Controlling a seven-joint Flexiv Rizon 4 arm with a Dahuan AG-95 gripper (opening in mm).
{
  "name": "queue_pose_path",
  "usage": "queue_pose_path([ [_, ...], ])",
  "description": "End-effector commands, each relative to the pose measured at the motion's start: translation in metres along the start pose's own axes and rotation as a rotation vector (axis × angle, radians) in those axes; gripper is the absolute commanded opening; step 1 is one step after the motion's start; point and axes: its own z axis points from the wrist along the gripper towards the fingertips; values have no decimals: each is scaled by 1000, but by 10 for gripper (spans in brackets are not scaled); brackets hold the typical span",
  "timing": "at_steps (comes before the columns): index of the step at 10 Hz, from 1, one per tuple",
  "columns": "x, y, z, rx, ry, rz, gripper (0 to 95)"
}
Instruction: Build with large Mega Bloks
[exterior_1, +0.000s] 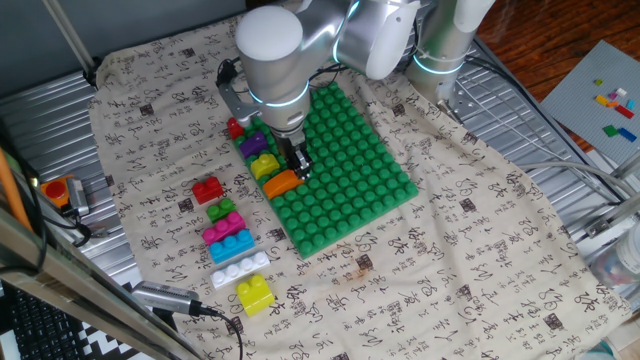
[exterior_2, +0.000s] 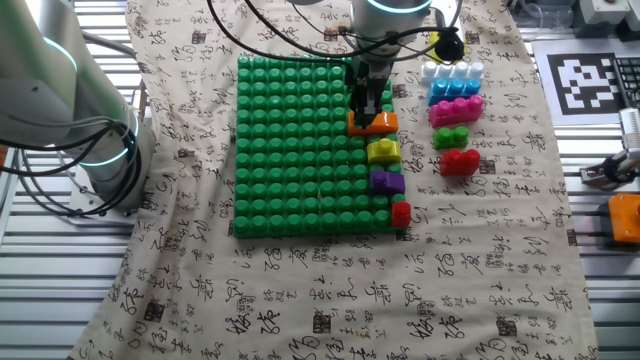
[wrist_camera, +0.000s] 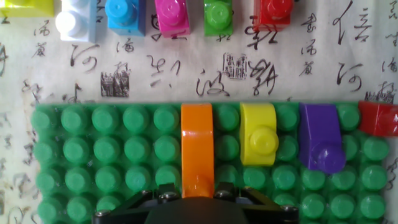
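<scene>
Gripper at the orange brick on the edge of the green baseplate

The green baseplate (exterior_1: 350, 170) lies on the printed cloth (exterior_1: 470, 240) and carries a row along one edge: red brick (exterior_2: 401, 213), purple brick (exterior_2: 387, 182), yellow brick (exterior_2: 384, 151), then the orange brick (exterior_2: 374, 123), probably so the build grows in one line. The gripper (exterior_2: 369, 108) stands straight over the orange brick, but the hand view hides the tips, so I cannot tell whether it is clenched on it. Loose bricks wait in a row on the cloth near that edge: red (exterior_1: 208, 190), green (exterior_1: 221, 211), pink (exterior_1: 223, 229), blue (exterior_1: 231, 246), white (exterior_1: 240, 268), yellow (exterior_1: 255, 294). A clear plastic jar is seen at the right edge
</scene>
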Motion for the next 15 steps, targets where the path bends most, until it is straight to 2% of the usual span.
queue_pose_path([
  [1,-4,3,-4,-9,34,1,190],
  [2,-4,3,-4,-12,32,8,0],
  [6,-5,3,-2,-9,25,4,0],
  [12,-8,0,8,-10,14,-3,0],
  [15,-11,1,4,-11,15,-3,0],
])
